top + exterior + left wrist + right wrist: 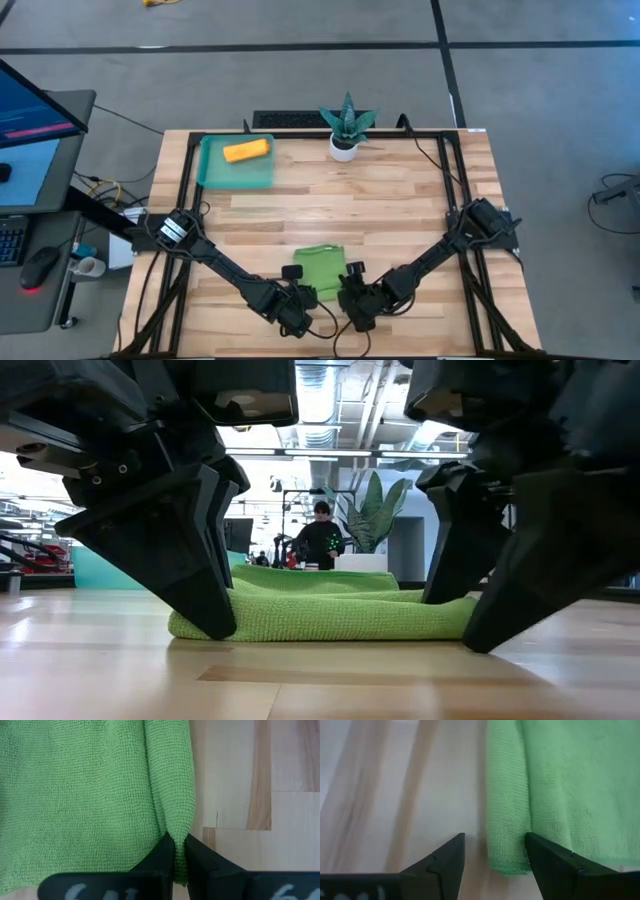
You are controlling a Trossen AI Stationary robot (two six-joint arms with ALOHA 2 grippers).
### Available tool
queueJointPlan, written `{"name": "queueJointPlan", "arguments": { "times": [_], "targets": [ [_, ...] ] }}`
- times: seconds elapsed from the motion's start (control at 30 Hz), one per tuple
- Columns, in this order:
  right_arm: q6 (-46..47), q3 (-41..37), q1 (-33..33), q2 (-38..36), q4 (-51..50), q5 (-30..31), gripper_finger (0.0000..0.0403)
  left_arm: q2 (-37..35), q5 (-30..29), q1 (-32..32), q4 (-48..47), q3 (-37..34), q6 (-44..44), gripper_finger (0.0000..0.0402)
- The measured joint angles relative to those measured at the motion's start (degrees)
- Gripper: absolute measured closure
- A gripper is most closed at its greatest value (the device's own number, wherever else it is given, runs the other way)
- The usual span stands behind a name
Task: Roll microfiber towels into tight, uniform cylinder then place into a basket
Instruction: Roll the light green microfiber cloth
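The lime green towel (320, 268) lies flat on the wooden table near its front edge, and its near edge (172, 780) is turned over into a thick fold. At the left end of that fold, my left gripper (178, 840) is shut on the cloth. At the right end, my right gripper (495, 840) stands open. One of its fingers (447, 862) is over bare wood and the other (552, 862) is over the towel. The orange towel (245, 151) lies rolled up in the teal basket (210, 170) at the far left. My left gripper pinches the left end of the towel's folded near edge (178, 827) between its two fingers. They slant down from the table's left and point along the fold. Several layers are bunched between them, and the towel rests on the table. Whether my right gripper touches the towel, I cannot tell.
A small white pot with a spiky green plant (345, 130) stands at the far edge, right of the basket. Bare wood lies between the basket and the green towel. Beyond the table a person (320, 535) shows in the low view.
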Motion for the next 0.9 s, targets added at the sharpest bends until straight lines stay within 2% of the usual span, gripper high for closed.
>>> {"name": "queueJointPlan", "arguments": {
  "times": [0.1,0.2,0.47,0.57,0.77,0.9],
  "targets": [
    [2.26,-0.01,-0.95,-0.02,-0.57,0.04,0.0181,0.00,0.30,0.02,0.00,0.00,-0.51,0.0388],
    [2.86,-0.04,-1.67,-0.02,-0.84,-0.14,0.0210,-0.02,0.34,0.02,0.00,0.00,-0.85,0.0388],
    [4.76,-0.08,-2.78,-0.32,-1.05,-7.64,0.0349,-0.47,2.49,0.07,0.09,0.02,-3.80,0.0388],
    [6.63,0.02,-3.06,-0.33,-0.19,-13.49,0.0387,-1.36,3.93,-0.05,0.10,0.00,-4.79,0.0388],
    [16.06,-0.01,-4.72,-0.11,3.34,-31.07,0.0365,-2.29,8.30,-0.02,1.05,0.08,-5.68,0.0388],
    [21.04,-0.24,-6.08,0.22,7.21,-41.62,0.0377,-2.32,12.81,-0.02,2.79,0.20,-7.82,0.0388]
  ]
}}
